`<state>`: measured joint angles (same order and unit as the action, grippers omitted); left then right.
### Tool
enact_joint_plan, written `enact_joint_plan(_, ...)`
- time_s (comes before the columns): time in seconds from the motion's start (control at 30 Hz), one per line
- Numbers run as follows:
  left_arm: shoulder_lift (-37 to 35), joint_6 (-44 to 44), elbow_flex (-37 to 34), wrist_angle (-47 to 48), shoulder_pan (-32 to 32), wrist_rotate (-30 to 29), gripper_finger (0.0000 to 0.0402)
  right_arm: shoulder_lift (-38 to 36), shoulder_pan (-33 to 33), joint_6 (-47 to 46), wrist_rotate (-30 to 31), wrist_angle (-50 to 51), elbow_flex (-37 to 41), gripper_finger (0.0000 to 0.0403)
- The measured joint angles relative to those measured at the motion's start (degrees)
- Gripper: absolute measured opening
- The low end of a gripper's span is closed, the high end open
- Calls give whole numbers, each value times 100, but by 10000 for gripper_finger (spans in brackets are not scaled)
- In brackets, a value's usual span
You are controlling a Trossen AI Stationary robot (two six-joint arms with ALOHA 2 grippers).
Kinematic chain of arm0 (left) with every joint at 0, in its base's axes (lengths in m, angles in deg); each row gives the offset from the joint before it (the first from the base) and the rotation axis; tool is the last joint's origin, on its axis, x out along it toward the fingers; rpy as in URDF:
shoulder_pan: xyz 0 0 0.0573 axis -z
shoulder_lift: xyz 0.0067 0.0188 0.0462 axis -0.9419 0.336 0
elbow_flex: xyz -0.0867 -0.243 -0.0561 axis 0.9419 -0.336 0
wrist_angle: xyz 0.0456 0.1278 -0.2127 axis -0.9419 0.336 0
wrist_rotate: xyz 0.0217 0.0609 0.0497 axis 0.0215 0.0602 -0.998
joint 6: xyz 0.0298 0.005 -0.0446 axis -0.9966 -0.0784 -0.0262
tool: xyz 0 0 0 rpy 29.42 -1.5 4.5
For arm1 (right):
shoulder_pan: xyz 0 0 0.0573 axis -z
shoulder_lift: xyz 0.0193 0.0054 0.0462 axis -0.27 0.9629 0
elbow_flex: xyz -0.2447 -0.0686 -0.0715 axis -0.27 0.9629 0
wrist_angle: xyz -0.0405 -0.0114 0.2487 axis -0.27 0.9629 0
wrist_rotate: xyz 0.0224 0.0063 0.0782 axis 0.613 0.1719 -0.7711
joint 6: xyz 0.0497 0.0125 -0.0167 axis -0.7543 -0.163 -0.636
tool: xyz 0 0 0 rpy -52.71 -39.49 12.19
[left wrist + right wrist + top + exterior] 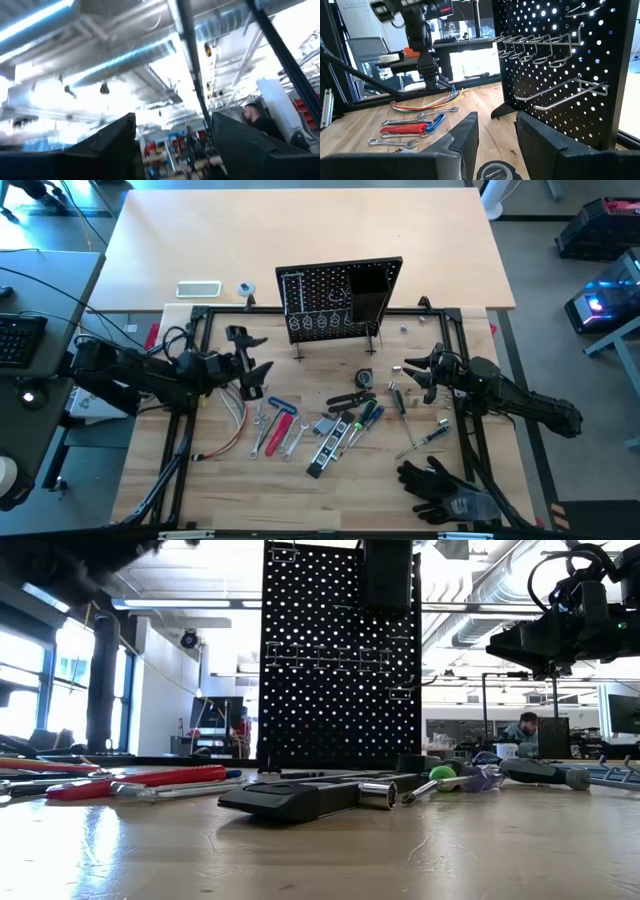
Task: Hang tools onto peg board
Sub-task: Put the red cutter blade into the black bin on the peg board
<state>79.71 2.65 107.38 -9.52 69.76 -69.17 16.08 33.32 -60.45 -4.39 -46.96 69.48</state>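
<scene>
The peg board (340,300) stands upright at the table's far middle, with empty wire hooks (535,47) on its front. The tools lie flat on the table in front of it: silver wrenches (262,430), a red-handled tool (402,130), black pliers (350,398), green-handled drivers (365,415) and a black-silver bar (300,798). My left gripper (262,378) hovers open left of the tools, tipped upward with only the ceiling between its fingers (115,145). My right gripper (497,135) hovers open right of them, level, facing left past the board's front.
Black gloves (445,485) lie near the front right corner. A bundle of coloured wires (232,418) lies left of the wrenches. A round tape measure (495,172) sits to the left of my right gripper. A black frame (190,430) borders the work area.
</scene>
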Motion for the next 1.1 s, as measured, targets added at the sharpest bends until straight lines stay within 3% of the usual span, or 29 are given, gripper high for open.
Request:
enact_joint_plan(0.37,2,-1290,1542,359,22,82,250,2,-2,1,0,2,-1,128)
enact_joint_plan(0.5,-78,-1441,1933,729,23,-163,250,2,-2,0,0,2,0,128)
enact_joint_plan(0.63,-295,-1814,2545,2458,-17,-658,250,2,0,1,0,2,1,128)
enact_joint_plan(0.87,-375,-1737,3963,6649,-26,-1774,250,2,-2,-1,0,2,1,128)
enact_joint_plan(1.0,-296,-1112,4614,8766,-39,-2443,250,2,-1,0,0,2,1,128)
enact_joint_plan(1.1,-298,-366,4810,10150,-144,-2534,250,2,-1,0,0,2,1,128)
